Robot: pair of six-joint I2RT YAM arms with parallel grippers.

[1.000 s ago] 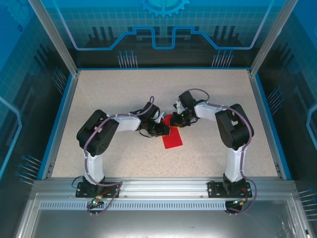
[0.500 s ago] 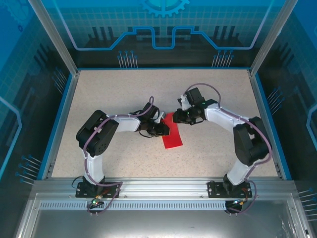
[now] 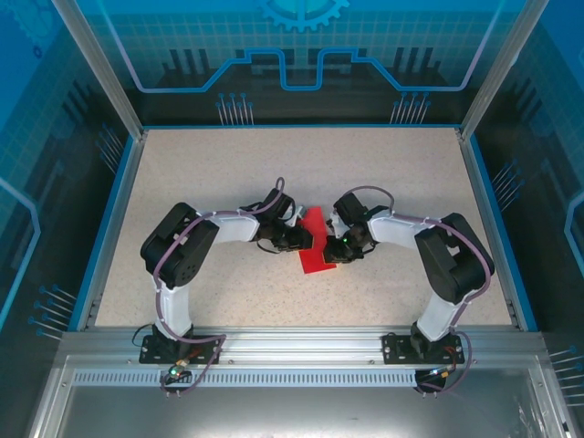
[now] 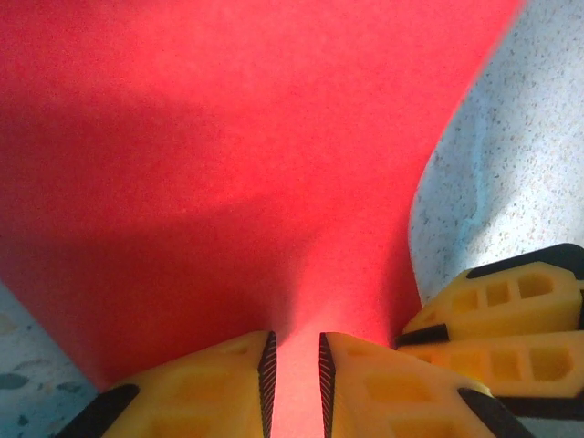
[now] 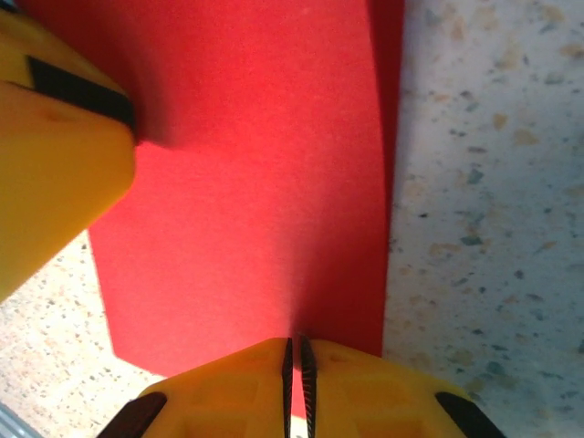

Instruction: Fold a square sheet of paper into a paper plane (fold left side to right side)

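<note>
I see both pincers meeting over the square sheet of paper (image 3: 315,245) mid-table (image 3: 219,173). My left gripper (image 4: 293,365) has its yellow fingers (image 4: 219,383) slightly parted, the red sheet running between them and spreading ahead. My right gripper (image 5: 294,360) is clenched on the sheet's near edge, its jaws almost touching; the paper stretches ahead of it.

One red sheet (image 3: 315,245) (two tools (image 3: 303,239)).

place: robot lab test cell | evidence: speckled table (image 3: 219,173), aluminium frame posts (image 3: 99,68), blue printed circuit-pattern panels (image 3: 301,46) far and at both sides
</note>
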